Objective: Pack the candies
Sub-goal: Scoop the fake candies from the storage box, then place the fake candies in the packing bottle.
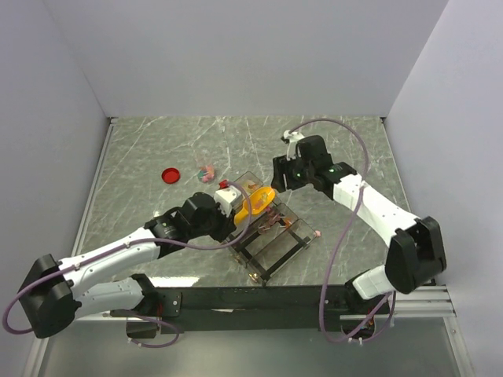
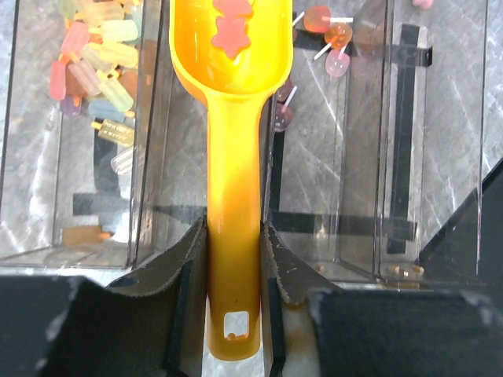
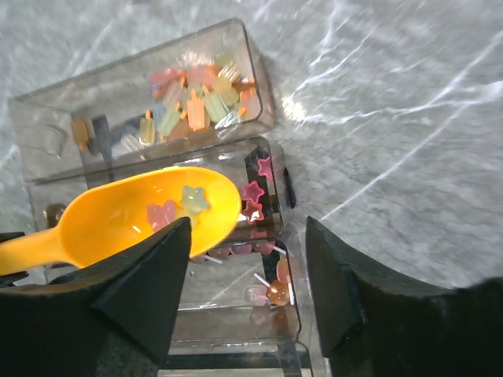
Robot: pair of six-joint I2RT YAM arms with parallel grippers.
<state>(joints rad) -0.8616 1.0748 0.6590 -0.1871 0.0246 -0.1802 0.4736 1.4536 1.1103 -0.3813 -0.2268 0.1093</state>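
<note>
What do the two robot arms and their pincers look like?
Both the left arm and the right arm are white tubes joined by chunky black joints, each trailed by a loose purplish cable. Tiny green lights glow near the right wrist. The left gripper and right gripper have broad black wedge-shaped fingers; the left one's inner pads look greyish and frayed.

The claw (image 3: 247, 232) hangs with its dark fingers (image 3: 141, 290) spread wide over a clear box (image 3: 258, 75) that stands on the grey marbled desk (image 3: 393, 118). The box's far compartment holds a heap of ice-lolly-shaped candies (image 3: 196, 106), pink, orange, yellow and blue-green. An orange-yellow scoop (image 3: 118, 216) lies across the middle compartment, its handle running off the left edge. In its bowl lie a pale star (image 3: 192, 198) and a pink sweet (image 3: 161, 214). Pink stars (image 3: 253, 191) sit just beside the scoop's tip, and lollipops (image 3: 269, 292) lie in the nearest compartment.
</note>
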